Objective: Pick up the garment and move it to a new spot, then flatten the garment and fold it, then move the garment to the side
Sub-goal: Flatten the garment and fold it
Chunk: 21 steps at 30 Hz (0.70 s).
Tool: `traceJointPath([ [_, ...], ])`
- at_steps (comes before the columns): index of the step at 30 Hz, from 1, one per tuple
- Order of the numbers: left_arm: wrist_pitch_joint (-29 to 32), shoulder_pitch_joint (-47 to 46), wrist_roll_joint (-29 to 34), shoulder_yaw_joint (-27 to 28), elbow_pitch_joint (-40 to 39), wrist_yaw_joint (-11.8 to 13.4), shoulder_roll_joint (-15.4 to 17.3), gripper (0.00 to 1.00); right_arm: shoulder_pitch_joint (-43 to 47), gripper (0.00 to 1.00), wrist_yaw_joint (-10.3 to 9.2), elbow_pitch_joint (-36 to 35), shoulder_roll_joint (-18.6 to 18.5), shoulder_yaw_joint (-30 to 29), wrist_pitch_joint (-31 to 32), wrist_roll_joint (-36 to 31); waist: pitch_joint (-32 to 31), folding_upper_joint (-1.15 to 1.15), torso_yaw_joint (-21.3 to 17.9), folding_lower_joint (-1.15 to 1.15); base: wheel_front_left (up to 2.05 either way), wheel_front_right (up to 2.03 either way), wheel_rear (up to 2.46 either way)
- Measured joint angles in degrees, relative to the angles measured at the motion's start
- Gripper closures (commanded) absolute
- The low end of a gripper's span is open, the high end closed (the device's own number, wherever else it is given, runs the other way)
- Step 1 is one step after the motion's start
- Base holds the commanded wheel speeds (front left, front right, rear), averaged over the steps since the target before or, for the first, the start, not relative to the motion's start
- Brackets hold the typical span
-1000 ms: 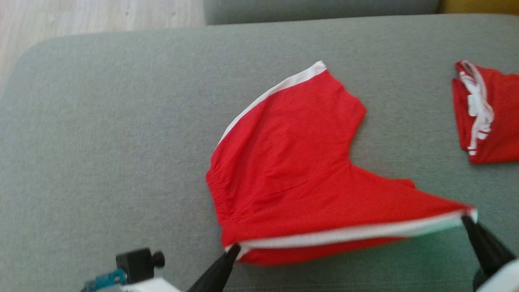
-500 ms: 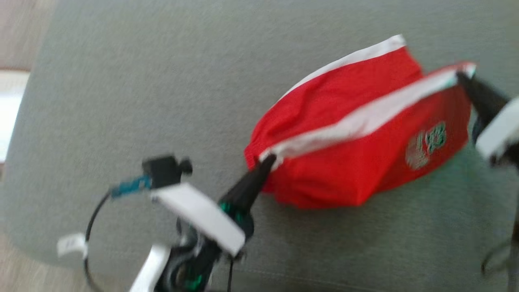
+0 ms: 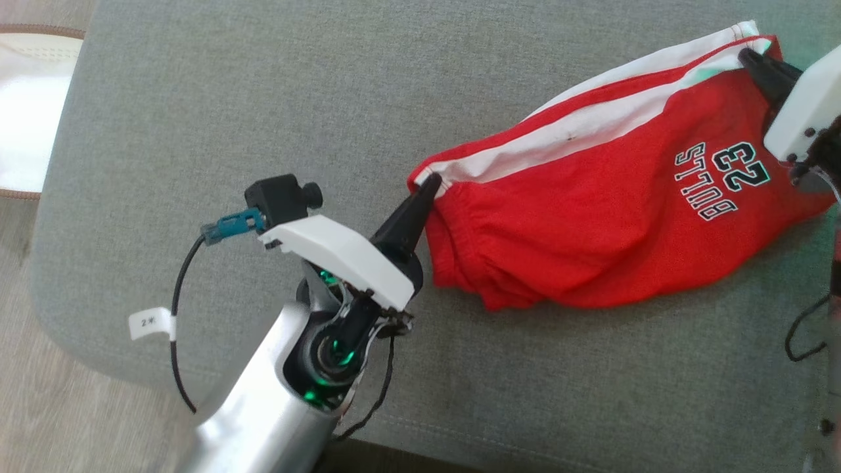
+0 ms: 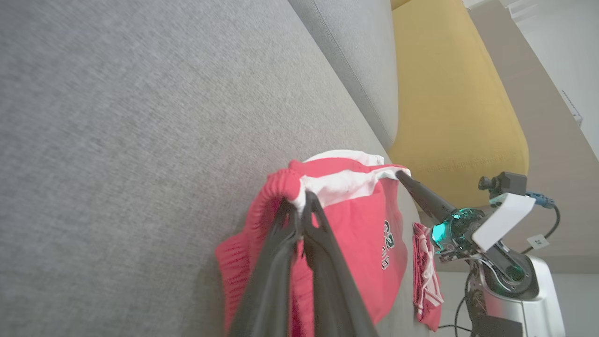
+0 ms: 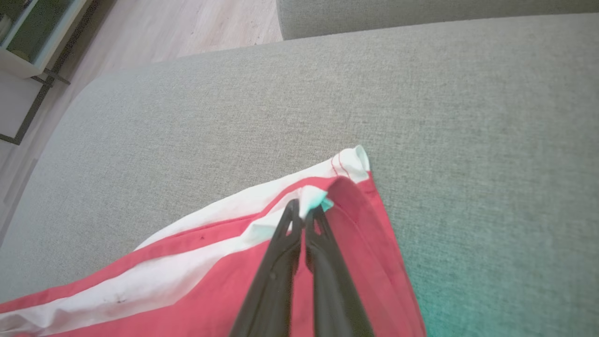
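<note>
1. My left gripper [image 3: 430, 182]: two long dark fingers pressed together and pinching the gathered waistband corner of the red fabric shorts [image 3: 591, 217]. In my left wrist view the cloth bunches around the tips and hangs below them.

2. My right gripper [image 3: 746, 56]: fingers likewise clamped tight, nipping the opposite corner at the leg hem, on the end of the white side stripe [image 3: 591, 131]. A turned-over flap of hem lies just beyond the tips in my right wrist view.

3. Red fabric shorts: held between my two grippers and stretched along the striped edge, toward the right part of the grey woven sofa seat [image 3: 263, 79] in the head view. The upper edge is lifted. The lower bulk sags in soft folds onto the seat. A second white band runs along the far edge, just behind the first. The black-and-white "BULLS 23" print [image 3: 719, 177] faces up, near my right gripper.

4. Second red-and-white garment [image 4: 426, 276]: folded on the same seat, past my right gripper in my left wrist view.

5. Mustard-yellow cushion [image 4: 449, 93]: beyond the grey backrest.

6. Pale wooden floor [image 3: 66, 407]: alongside the seat's rounded corner.

7. Pale rounded object with a brown rim [image 3: 26, 112]: on the floor at the head view's left edge, possibly a rug. It is cut off, so I cannot say for sure.
</note>
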Motion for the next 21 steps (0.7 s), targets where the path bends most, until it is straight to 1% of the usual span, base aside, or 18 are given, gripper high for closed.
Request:
traceJointPath([
  [6, -3.4, -2.4, -0.2, -1.7, 3.3, 0.0, -0.1, 1.00, -1.7, 1.00, 0.00, 3.2, -1.1, 2.3, -4.1, 0.2, -0.1, 0.00, -0.2, 0.00, 0.00, 0.00, 0.00],
  [12, -6.1, -2.8, 1.0, -1.9, 4.9, 0.1, -0.2, 1.00, -2.9, 1.00, 0.00, 6.5, -2.3, 4.7, -8.3, 1.4, -0.7, 0.00, -0.1, 0.00, 0.00, 0.00, 0.00],
  [14, -6.9, -2.8, 1.2, -2.0, 5.0, 0.7, -0.2, 1.00, -2.9, 1.00, 0.00, 7.7, -2.9, 5.5, -9.1, 1.6, -1.0, 0.00, -0.1, 0.00, 0.00, 0.00, 0.00],
  [15, -7.0, -2.8, 1.6, -2.1, 5.1, 0.9, -0.2, 1.00, -2.9, 0.72, 0.00, 8.0, -3.2, 6.0, -9.8, 1.6, -1.1, 0.00, -0.1, 0.00, 0.00, 0.00, 0.00],
  [16, -7.0, -2.7, 1.6, -2.1, 5.1, 1.1, -0.2, 1.00, -2.9, 0.00, 0.00, 8.1, -3.3, 6.5, -10.6, 1.6, -1.3, 0.00, -0.1, 0.00, 0.00, 0.00, 0.00],
  [17, -7.0, -2.6, 1.6, -2.1, 5.1, 1.4, -0.2, 1.00, -3.0, 0.00, 0.00, 8.3, -3.4, 6.9, -11.3, 1.6, -1.4, 0.00, -0.1, 0.00, 0.00, 0.00, 0.00],
  [18, -7.1, -2.5, 1.6, -2.2, 5.2, 1.7, -0.2, 0.93, -3.0, 0.00, 0.00, 8.7, -3.4, 7.2, -11.6, 1.8, -1.6, 0.00, -0.2, 0.00, 0.00, 0.00, 0.00],
  [19, -7.4, -2.4, 1.6, -2.2, 5.2, 2.0, -0.2, 0.70, -3.0, 0.00, 0.00, 9.0, -3.4, 7.4, -11.9, 2.1, -1.8, 0.00, -0.3, 0.00, 0.00, 0.00, 0.00],
  [20, -8.0, -2.4, 2.2, -2.3, 5.2, 2.2, -0.1, 0.13, -3.0, 0.00, 0.00, 9.1, -3.5, 7.7, -12.1, 2.3, -2.1, 0.00, -0.4, 0.00, 0.00, 0.00, 0.00],
  [21, -8.5, -2.3, 2.8, -2.4, 5.1, 2.6, 0.0, 0.00, -3.0, 0.00, 0.00, 9.1, -3.8, 7.7, -12.4, 2.4, -2.3, 0.00, -0.5, 0.00, 0.00, 0.00, 0.00],
])
